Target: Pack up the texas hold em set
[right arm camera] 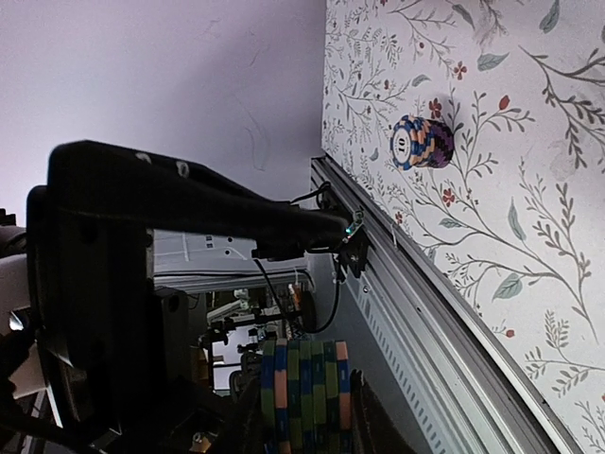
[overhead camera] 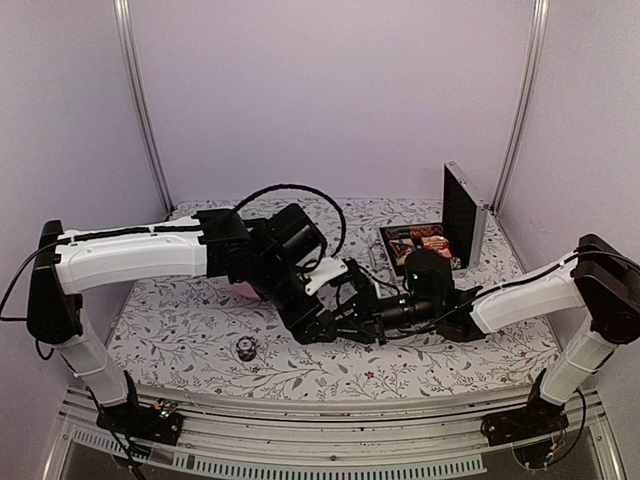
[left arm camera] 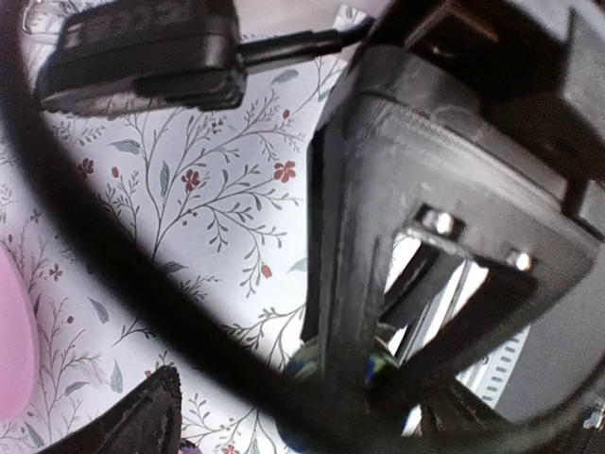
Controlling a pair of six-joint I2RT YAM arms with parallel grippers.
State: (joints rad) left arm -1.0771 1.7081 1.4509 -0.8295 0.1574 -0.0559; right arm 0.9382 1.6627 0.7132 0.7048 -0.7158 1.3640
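The silver case (overhead camera: 466,214) stands open at the back right, lid upright, with cards and chips in its black tray (overhead camera: 414,243). My right gripper (overhead camera: 375,318) is at mid-table, shut on a green, blue and orange chip stack (right arm camera: 304,397) that it holds edge-on off the table. My left gripper (overhead camera: 347,322) meets it from the left; its jaws look open around that same stack (left arm camera: 307,364), which the right finger (left arm camera: 378,246) mostly hides. Another chip stack (overhead camera: 245,349) stands on the cloth near the front; it also shows in the right wrist view (right arm camera: 422,143).
A pink plate (overhead camera: 243,288) lies under the left arm, its edge showing in the left wrist view (left arm camera: 13,350). A black cable (left arm camera: 113,274) crosses the left wrist view. The table's front rail (right arm camera: 444,312) runs close below the grippers.
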